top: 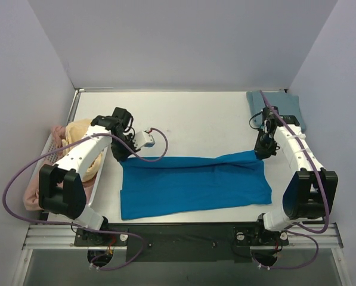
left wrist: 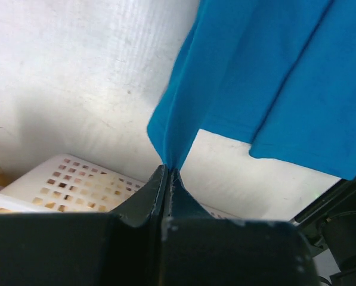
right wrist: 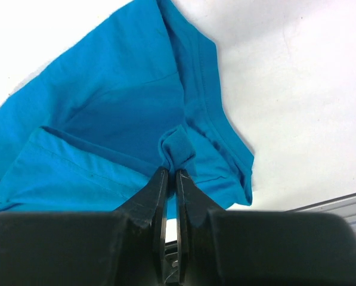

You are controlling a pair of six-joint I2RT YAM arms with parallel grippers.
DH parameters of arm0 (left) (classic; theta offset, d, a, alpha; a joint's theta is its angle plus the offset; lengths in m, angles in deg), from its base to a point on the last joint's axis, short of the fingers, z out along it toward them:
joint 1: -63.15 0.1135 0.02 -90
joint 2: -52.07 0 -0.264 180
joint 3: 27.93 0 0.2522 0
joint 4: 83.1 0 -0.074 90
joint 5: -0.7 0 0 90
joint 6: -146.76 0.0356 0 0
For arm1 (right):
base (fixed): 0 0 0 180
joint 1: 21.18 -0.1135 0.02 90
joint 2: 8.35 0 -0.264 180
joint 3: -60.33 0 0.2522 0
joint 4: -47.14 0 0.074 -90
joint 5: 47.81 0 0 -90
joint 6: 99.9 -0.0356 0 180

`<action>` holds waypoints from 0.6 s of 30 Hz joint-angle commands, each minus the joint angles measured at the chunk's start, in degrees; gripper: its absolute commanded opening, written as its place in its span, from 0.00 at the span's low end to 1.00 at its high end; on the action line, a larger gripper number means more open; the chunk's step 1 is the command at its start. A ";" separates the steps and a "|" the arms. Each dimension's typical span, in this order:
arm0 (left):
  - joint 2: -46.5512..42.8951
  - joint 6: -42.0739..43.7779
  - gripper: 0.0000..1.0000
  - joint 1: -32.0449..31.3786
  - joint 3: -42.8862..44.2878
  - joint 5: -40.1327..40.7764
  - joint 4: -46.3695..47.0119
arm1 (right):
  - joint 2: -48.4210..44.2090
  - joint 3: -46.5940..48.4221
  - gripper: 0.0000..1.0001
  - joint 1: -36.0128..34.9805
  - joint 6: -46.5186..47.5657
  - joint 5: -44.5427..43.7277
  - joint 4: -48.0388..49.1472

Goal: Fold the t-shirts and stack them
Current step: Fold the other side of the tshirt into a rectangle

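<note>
A bright blue t-shirt [top: 192,185] lies spread across the table's near middle, its far edge folded toward the front. My left gripper [top: 123,156] is shut on the shirt's far left corner [left wrist: 172,152] and holds it lifted. My right gripper [top: 262,152] is shut on a bunched fold at the shirt's far right corner [right wrist: 178,149]. A dull teal t-shirt [top: 279,110] lies folded at the far right corner of the table. Pale yellow-orange [top: 82,140] and dusty pink [top: 31,193] shirts sit piled in a basket at the left.
A white perforated basket [left wrist: 70,182] stands at the table's left edge, close to my left arm. White walls close in the table on three sides. A metal rail [top: 183,229] runs along the front edge.
</note>
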 commanded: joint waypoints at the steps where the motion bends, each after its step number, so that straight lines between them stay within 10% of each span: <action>1: -2.98 -1.13 0.00 -0.70 -4.14 -2.51 -2.72 | 0.42 0.31 0.00 0.23 0.97 -0.51 -4.69; 18: -0.70 -1.75 0.00 -2.01 -16.89 -7.69 0.72 | 5.17 -10.41 0.00 0.14 -0.26 -1.03 -1.35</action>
